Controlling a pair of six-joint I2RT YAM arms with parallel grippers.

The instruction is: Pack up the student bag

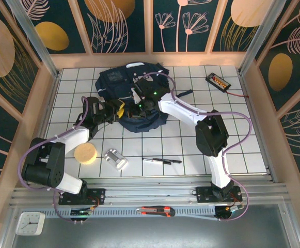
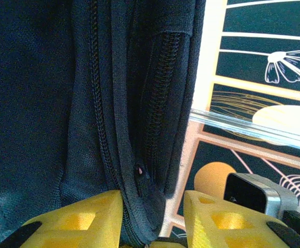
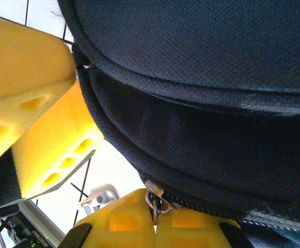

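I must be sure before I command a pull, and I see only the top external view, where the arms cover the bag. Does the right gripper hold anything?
Observer: Yes. In the right wrist view the right gripper is shut on the metal zipper pull of the student bag.
Operator: And the left gripper?
Observer: In the left wrist view the left gripper has a fold of the bag's edge, zipper track included, between its yellow fingers.
Operator: Do both work on the same edge?
Observer: It seems so. The right wrist view shows the left gripper's fingers beside that edge, apart from the right ones.
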